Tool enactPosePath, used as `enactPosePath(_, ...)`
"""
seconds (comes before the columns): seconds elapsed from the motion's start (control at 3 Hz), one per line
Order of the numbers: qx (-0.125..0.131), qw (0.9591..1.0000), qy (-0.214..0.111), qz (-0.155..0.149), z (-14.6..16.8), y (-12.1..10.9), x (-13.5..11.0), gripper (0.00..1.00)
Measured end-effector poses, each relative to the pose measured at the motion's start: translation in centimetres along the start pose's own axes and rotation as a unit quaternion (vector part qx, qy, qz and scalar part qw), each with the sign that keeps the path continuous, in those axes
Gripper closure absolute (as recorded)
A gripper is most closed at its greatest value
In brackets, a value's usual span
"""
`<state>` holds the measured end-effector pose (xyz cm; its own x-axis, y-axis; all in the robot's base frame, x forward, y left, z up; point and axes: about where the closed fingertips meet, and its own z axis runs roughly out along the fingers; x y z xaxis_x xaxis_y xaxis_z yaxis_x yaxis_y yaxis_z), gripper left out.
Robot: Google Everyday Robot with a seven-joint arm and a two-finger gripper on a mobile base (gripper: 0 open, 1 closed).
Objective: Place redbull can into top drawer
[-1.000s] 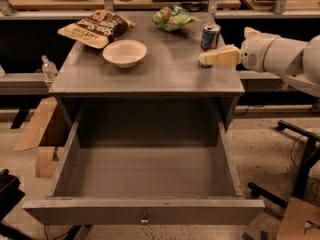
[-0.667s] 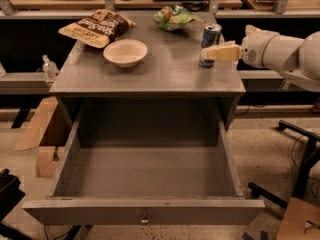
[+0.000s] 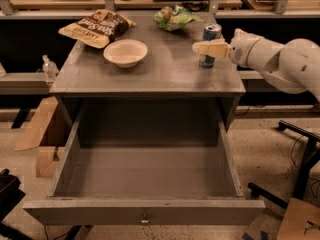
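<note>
The redbull can [image 3: 212, 32] stands upright at the right of the grey table top [image 3: 165, 76]. My gripper [image 3: 204, 48] reaches in from the right on a white arm and lies across the can's lower half, at its front; I cannot tell whether it touches the can. The top drawer [image 3: 100, 211] is pulled fully out below the table top, with nothing in it. Its small metal knob [image 3: 145, 218] is at the front centre.
A white bowl [image 3: 125, 52], a brown chip bag [image 3: 96, 27] and a green snack bag [image 3: 173, 17] lie on the table top. A small clear bottle [image 3: 49, 68] stands on a shelf at the left. Cardboard [image 3: 42, 134] lies on the floor at the left, and black chair legs [image 3: 300, 159] at the right.
My gripper has moved a little back along the table, to across the can's lower half. The can and the drawer have not moved.
</note>
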<state>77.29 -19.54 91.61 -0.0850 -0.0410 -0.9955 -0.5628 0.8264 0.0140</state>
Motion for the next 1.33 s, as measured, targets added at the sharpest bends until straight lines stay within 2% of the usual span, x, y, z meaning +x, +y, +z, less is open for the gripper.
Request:
enactPosePath(0.33, -0.014, 0.9993, -0.014, 0.033, 2.1, 1.3, 1.0, 0.18)
enactPosePath(0.67, -0.025, 0.9982, -0.019, 0.051, 3.5, 2.4, 1.8, 0.41)
enactPosePath(1.33, -0.029, 0.9981, -0.019, 0.050, 3.9, 2.8, 1.8, 0.87)
